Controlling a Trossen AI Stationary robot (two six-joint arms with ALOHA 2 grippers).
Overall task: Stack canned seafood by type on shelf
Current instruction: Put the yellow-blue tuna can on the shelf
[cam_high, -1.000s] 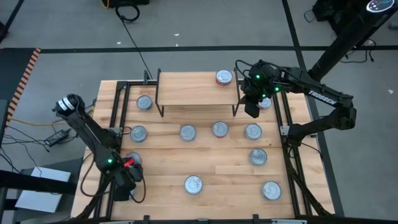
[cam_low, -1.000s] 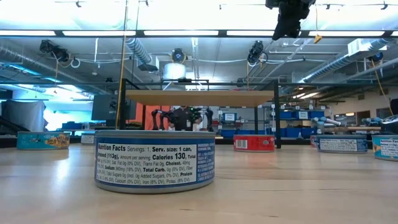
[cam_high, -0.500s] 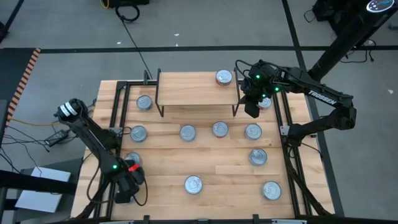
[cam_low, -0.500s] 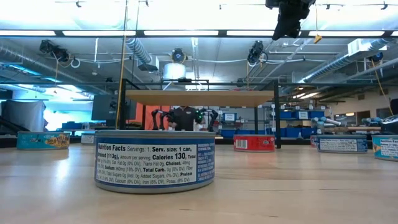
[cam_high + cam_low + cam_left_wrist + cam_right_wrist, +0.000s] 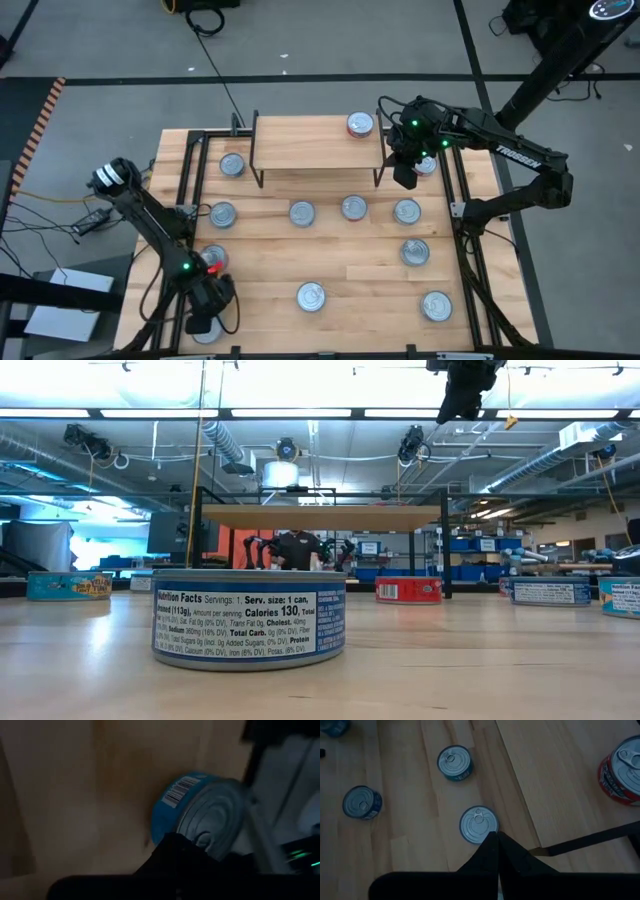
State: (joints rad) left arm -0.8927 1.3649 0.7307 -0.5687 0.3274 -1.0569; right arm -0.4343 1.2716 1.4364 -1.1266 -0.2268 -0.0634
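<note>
The shelf point(image 5: 300, 145) stands at the table's far side with a red can point(image 5: 360, 124) on its right end. Several silver-topped cans lie spread over the table, such as one at the middle point(image 5: 302, 212) and one at the front point(image 5: 311, 296). My left gripper point(image 5: 205, 312) is low at the front left corner, shut, holding nothing. Just beyond its tips point(image 5: 175, 840) a blue-labelled can point(image 5: 200, 810) sits against the black rail. My right gripper point(image 5: 405, 176) hangs shut above the shelf's right end, over a can point(image 5: 478, 824).
A black rail frame point(image 5: 186, 200) borders the table on both sides. A silver-topped can point(image 5: 213, 260) lies beside the left arm. In the low view a blue can point(image 5: 249, 618) fills the foreground, with the shelf point(image 5: 320, 517) behind it.
My left gripper has slid toward the front edge of the table and closed its fingers. The right arm has not moved.
</note>
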